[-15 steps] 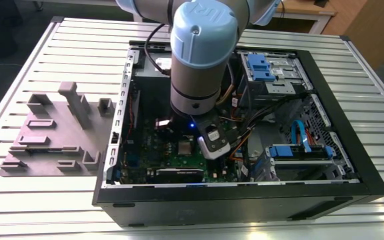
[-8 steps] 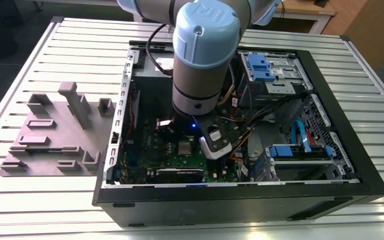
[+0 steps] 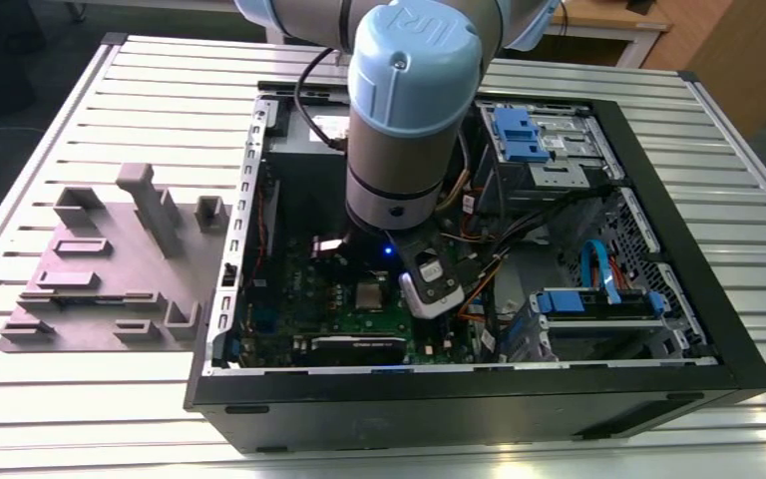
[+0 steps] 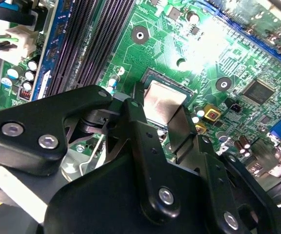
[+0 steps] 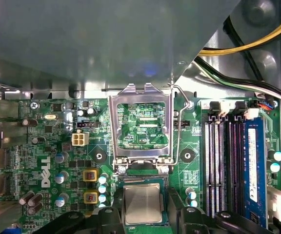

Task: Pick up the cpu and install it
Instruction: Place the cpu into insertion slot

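Install step, placement phase, by our read: the pick-up looks done. The gripper (image 5: 143, 210) hangs low over the motherboard (image 5: 48, 146) inside the open computer case (image 3: 490, 384). The cpu (image 5: 141, 204) sits between its fingers (image 4: 141, 126), silvery top up, right at the socket (image 5: 140, 180). The jaws stand narrow, one finger against each opposite edge of the chip, so we log it as gripped. We cannot tell whether the chip is fully down in the socket or a touch above it.

The load plate (image 5: 112, 126) is flipped up and open just beside the socket. Its wire lever (image 5: 179, 122) stands released alongside. The memory slots (image 5: 221, 165) lie near, on the lever's side.

What the next move needs, as we judge it:
- chip edges square to the socket
- chip flat, with no tilt
- a release that does not drag the chip sideways

Plate and lever are not yet closed.

Writing: there is a large white logo and fine white print on the green board, plus small labels by the connectors. We leave all of it unread.
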`<state>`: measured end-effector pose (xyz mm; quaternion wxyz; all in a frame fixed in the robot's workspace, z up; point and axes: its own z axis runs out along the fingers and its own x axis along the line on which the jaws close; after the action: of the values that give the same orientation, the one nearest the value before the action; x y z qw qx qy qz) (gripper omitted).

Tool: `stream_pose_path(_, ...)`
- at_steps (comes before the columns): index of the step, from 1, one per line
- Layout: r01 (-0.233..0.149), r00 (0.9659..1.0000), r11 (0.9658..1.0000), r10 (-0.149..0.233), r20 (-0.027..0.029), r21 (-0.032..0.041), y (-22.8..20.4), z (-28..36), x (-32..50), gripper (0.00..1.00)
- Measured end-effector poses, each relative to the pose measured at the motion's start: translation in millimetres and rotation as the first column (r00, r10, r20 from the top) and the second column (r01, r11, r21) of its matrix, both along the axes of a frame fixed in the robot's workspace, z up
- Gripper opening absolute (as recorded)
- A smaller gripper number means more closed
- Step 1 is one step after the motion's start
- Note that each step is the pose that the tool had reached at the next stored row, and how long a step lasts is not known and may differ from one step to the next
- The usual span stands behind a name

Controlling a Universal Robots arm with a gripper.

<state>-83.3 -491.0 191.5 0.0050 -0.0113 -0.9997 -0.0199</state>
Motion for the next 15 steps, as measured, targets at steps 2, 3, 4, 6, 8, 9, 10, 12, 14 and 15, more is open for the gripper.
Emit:
stream_pose_path(2,0.004,1.0000,1.0000,-0.004,0.0000,0.0000,0.1,0.0,0.0,0.46)
stream_pose_path(3,0.007,1.0000,1.0000,-0.007,0.0000,0.0000,0.1,0.0,0.1,0.46)
stream_pose_path(4,0.011,0.9999,0.9999,-0.011,0.0000,-0.0001,0.2,0.0,0.1,0.46)
stream_pose_path(6,0.019,0.9998,0.9998,-0.019,0.0000,0.0001,0.4,0.0,0.6,0.46)
stream_pose_path(8,0.024,0.9997,0.9997,-0.024,0.0001,0.0002,0.4,-0.1,1.9,0.46)
stream_pose_path(9,0.025,0.9997,0.9997,-0.025,0.0001,0.0002,0.4,-0.1,2.4,0.46)
stream_pose_path(10,0.026,0.9997,0.9997,-0.026,0.0001,0.0002,0.4,-0.1,2.4,0.46)
stream_pose_path(12,0.026,0.9997,0.9997,-0.026,0.0001,0.0002,0.4,-0.1,2.4,0.46)
stream_pose_path(14,0.026,0.9997,0.9997,-0.026,0.0000,0.0001,0.4,0.0,2.5,0.46)
stream_pose_path(15,0.026,0.9997,0.9997,-0.026,0.0000,0.0001,0.5,0.3,2.5,0.46)
